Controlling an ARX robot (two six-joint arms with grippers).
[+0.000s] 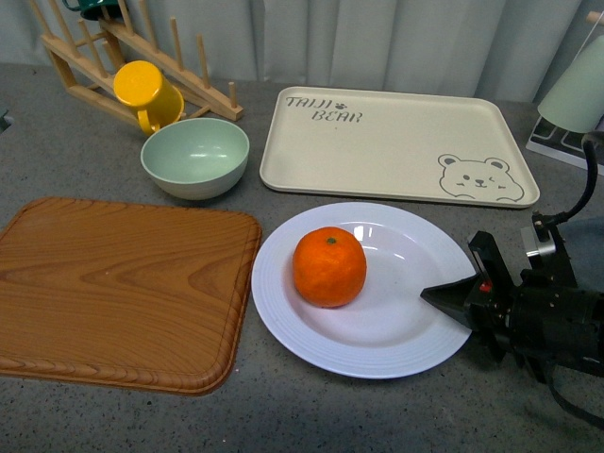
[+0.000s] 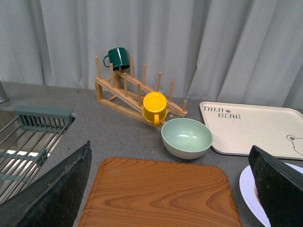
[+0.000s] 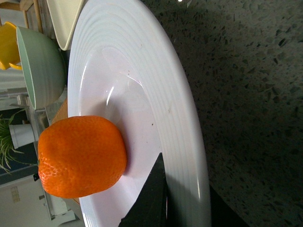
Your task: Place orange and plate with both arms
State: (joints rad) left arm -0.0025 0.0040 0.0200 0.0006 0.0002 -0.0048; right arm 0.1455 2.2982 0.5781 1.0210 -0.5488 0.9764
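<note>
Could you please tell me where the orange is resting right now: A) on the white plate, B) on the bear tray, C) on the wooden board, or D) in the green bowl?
A: the orange sits inside the plate, left of its centre in the front view.

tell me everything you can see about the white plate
The plate is large, round and glossy white, ceramic-looking, with a wide, faintly ribbed rim and a shallow well. It sits flat on the grey speckled counter, between the wooden board and the right gripper, in front of the bear tray. The orange rests in it, left of centre. One gripper finger lies over its right rim; the gripper is closed on it.
</note>
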